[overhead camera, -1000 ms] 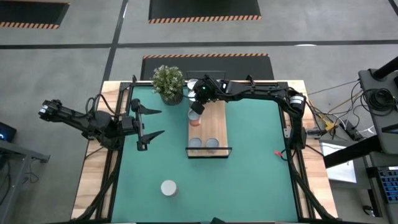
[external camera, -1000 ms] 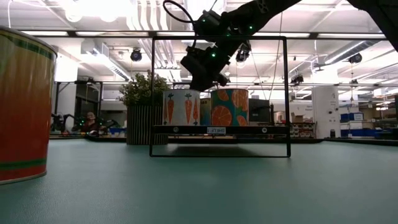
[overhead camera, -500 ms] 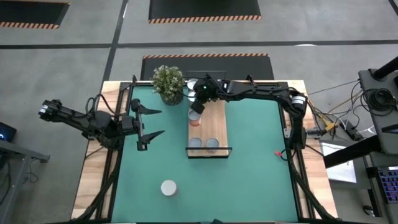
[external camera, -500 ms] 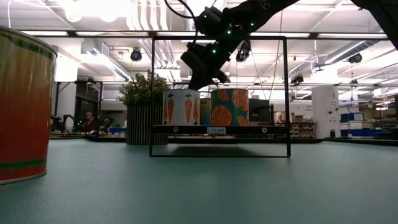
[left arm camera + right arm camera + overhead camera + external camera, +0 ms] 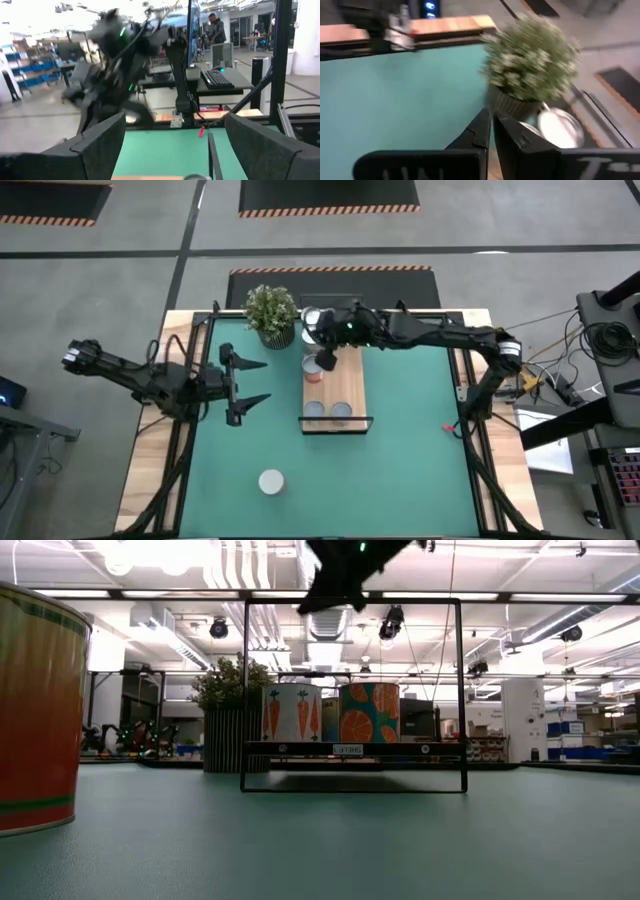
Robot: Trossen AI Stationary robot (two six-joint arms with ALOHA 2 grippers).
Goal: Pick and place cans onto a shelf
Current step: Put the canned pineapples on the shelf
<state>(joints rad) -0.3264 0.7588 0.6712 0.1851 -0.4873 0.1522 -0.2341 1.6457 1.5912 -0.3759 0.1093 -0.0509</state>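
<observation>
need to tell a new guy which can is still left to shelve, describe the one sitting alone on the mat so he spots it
Start at the green mat covering the table and find the wooden shelf in its middle. Go from the shelf's nearer end toward the mat's front edge, on the left arm's side: the lone can stands there upright. Unlike the cans on the shelf, it sits directly on the mat with nothing beside it.

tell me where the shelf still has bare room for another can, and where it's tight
The shelf is bare down its middle and right side, between the red-sided can and the two cans at its near end. The far left corner is crowded: the right hand hangs there beside the plant.
</observation>
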